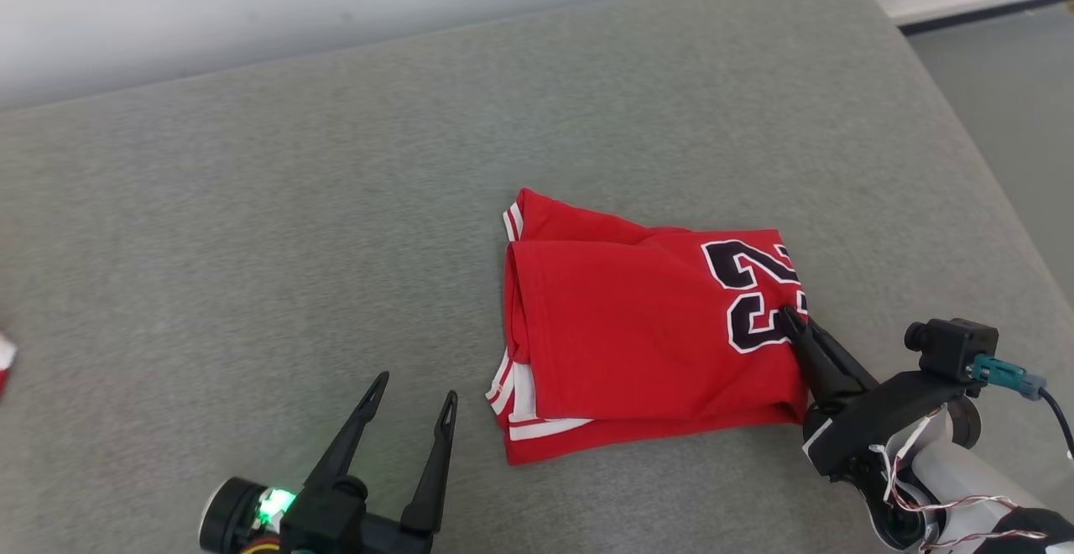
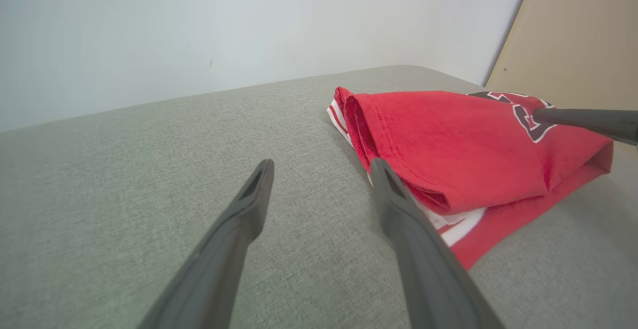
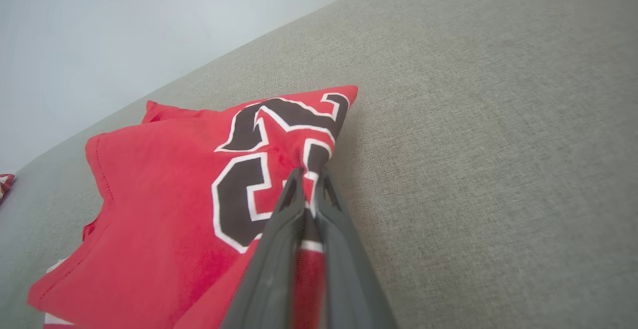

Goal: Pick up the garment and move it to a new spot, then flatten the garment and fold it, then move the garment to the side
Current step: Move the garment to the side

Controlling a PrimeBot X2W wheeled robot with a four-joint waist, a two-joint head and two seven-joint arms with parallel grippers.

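The garment [image 1: 638, 319] is a red jersey with white trim and a black number, folded into a rough rectangle on the grey cushion. My right gripper [image 1: 790, 317] is shut on the garment's right edge, by the number; in the right wrist view a strip of red cloth [image 3: 309, 269] runs between the closed fingers of that gripper [image 3: 309, 177]. My left gripper [image 1: 413, 388] stands open over bare cushion, left of the garment's near left corner. In the left wrist view its right finger [image 2: 398, 204] lies close beside the folded garment [image 2: 463, 144].
The grey cushion [image 1: 252, 243] spreads wide to the left and behind the garment; its right edge drops to the floor [image 1: 1007, 101]. A white wall [image 1: 252, 8] runs along the back. A scrap of red and white cloth [image 1: 4, 361] shows at the far left edge.
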